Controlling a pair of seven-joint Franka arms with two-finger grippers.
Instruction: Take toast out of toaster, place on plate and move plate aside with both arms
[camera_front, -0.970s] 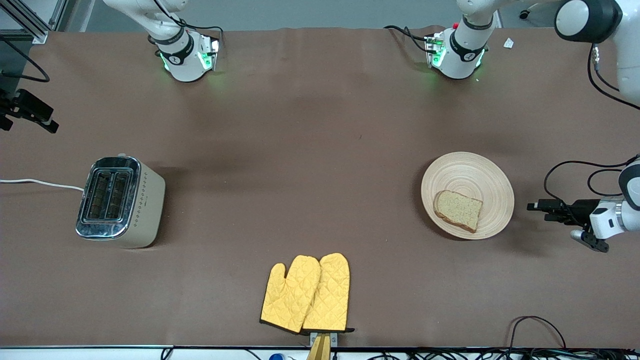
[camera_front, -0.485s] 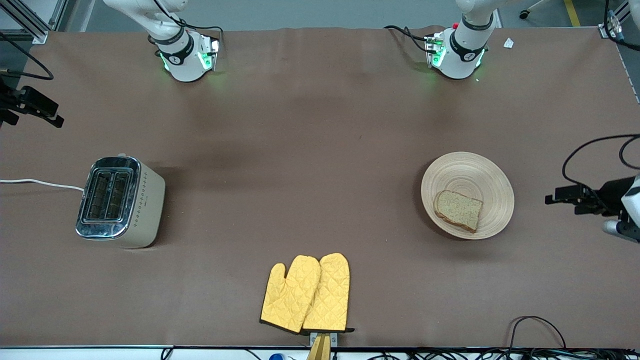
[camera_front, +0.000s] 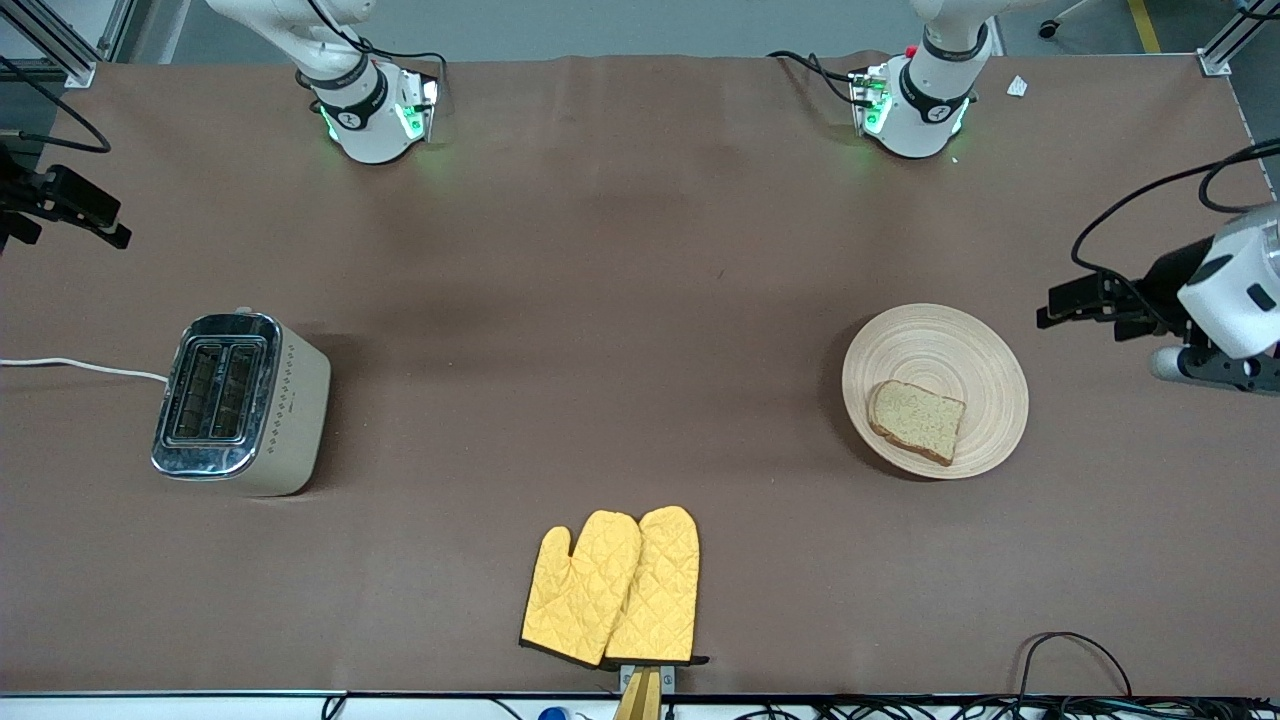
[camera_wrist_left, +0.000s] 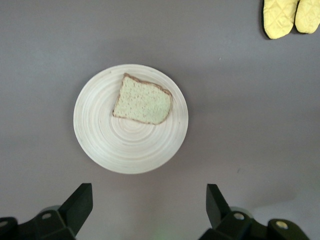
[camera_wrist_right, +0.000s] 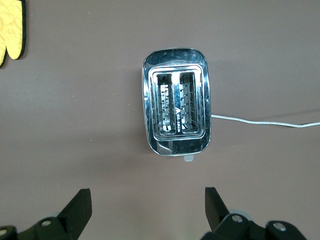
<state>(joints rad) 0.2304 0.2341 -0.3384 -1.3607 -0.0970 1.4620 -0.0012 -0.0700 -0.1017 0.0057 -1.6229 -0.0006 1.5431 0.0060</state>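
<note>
With the toast (camera_front: 916, 419) lying on the plate (camera_front: 985, 350) and the toaster (camera_front: 290, 420) empty, our left gripper (camera_front: 1050, 310) and right gripper (camera_front: 115, 235) hang open-jawed, the left one having risen clear of the plate.

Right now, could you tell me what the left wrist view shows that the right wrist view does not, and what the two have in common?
Only the left wrist view shows the plate with the toast lying on it, and the open left hand above the bare table near the plate.

Only the right wrist view shows the toaster, both slots empty, its white cord, and the open right hand above the table near the toaster.

Both catch the yellow oven mitts at an edge, and the brown table.
</note>
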